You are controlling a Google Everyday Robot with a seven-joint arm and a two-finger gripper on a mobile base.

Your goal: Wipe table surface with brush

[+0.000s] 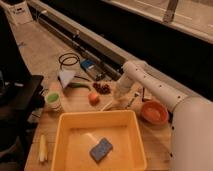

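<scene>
The table surface [75, 102] is a light tan plank top. The brush is held up just behind the yellow tub. Its pale cream end [106, 106] points left toward an orange fruit, and its dark handle is hidden under my gripper. My gripper [120, 102] hangs from the white arm [150, 85] and sits low over the brush's handle end, a little above the tabletop. It holds the brush.
A big yellow tub [65, 145] with a blue sponge [101, 149] fills the front. An orange bowl [154, 112] and a silvery utensil [133, 100] lie right of the gripper. An orange fruit [93, 98], red grapes [102, 88], a green cup [52, 100], a white cone [66, 76] and a black cable [70, 60] lie to the left.
</scene>
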